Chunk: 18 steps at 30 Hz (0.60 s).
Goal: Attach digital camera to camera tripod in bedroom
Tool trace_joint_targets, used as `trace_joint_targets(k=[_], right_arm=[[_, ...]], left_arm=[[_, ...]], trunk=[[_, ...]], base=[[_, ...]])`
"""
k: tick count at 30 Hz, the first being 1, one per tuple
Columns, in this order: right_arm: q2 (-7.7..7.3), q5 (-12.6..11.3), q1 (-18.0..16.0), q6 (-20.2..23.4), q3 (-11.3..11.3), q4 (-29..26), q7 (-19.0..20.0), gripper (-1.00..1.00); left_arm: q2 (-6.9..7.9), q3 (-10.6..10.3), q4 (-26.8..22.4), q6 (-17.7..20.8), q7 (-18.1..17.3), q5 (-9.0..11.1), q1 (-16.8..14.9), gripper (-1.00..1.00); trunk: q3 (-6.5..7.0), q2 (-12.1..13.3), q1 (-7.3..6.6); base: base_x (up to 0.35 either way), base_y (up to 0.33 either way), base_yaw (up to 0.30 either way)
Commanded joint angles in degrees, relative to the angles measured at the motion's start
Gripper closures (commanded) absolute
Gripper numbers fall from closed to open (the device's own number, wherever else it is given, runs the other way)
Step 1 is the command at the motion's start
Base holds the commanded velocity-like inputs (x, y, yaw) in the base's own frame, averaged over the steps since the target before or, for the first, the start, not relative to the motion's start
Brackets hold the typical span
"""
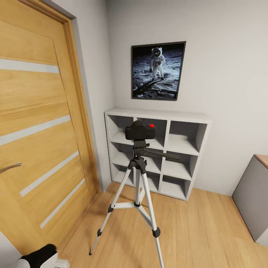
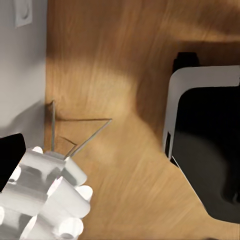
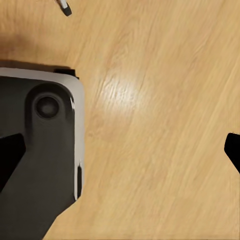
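One look through your head view finds the digital camera (image 1: pixel 140 130) seated atop the camera tripod (image 1: pixel 138 178) before the white shelving (image 1: pixel 186 149). Your wrist views face wood floor (image 3: pixel 160 100) instead. The right jaws stand wide apart, empty; I cannot tell how the left jaws stand.

Matt black digital camera (image 1: pixel 140 130), silver-metal camera tripod (image 1: pixel 138 193)

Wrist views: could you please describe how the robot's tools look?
The right tool has plain matte black fingers tapering to points. The left tool's finger is black too, next to a separate white object made of rounded knobs.
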Motion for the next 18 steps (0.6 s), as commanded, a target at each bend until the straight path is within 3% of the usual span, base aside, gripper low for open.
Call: trace_joint_targets(k=[1,4,7,8,10,12,18], right_arm=[[0.01,-0.9,-0.11,-0.4,0.41,0.24,0.13,-1.0],[-0.01,-3.98,-0.1,-0.4,-0.36,0.23,0.59,-1.0],[-0.03,-7.52,-0.1,-0.38,-1.79,0.2,0.83,-1.0],[-0.03,-8.87,-0.1,-0.48,-2.48,0.16,0.81,-1.0],[-0.03,-9.11,-0.1,-0.64,-2.61,0.15,0.78,-1.0],[-0.02,-9.43,-0.1,-0.89,-2.64,0.15,0.71,-1.0],[-0.03,-9.52,-0.1,-0.99,-2.55,0.14,0.69,-1.0]], left_arm=[[0.06,-0.24,-0.04,-0.5,0.49,0.57,0.58,-1.0],[-0.3,-0.24,0.31,-2.53,0.49,0.58,3.79,-1.0],[-1.6,-0.24,0.51,-4.3,0.48,0.6,7.99,-1.0],[-2.68,-0.24,0.62,-6.39,0.48,0.61,11.91,-1.0],[-3.04,-0.24,0.68,-7.22,0.5,0.63,13.37,-1.0],[-3.82,-0.24,1.87,-8.79,0.52,0.68,17.02,-1.0],[-5.96,-0.24,2.93,-9.83,0.53,0.7,21.27,-1.0]], trunk=[[-0.13,-0.14,0.04],[-0.13,-0.14,0.04],[-0.13,-0.14,0.04],[-0.13,-0.14,0.04],[-0.13,-0.14,0.04],[-0.13,-0.14,0.04],[-0.13,-0.14,0.04]], base=[[0.0,0.0,0.0],[0.0,0.0,0.0],[0.0,0.0,0.0],[0.0,0.0,0.0],[0.0,0.0,0.0],[0.0,0.0,0.0],[0.0,0.0,0.0]])
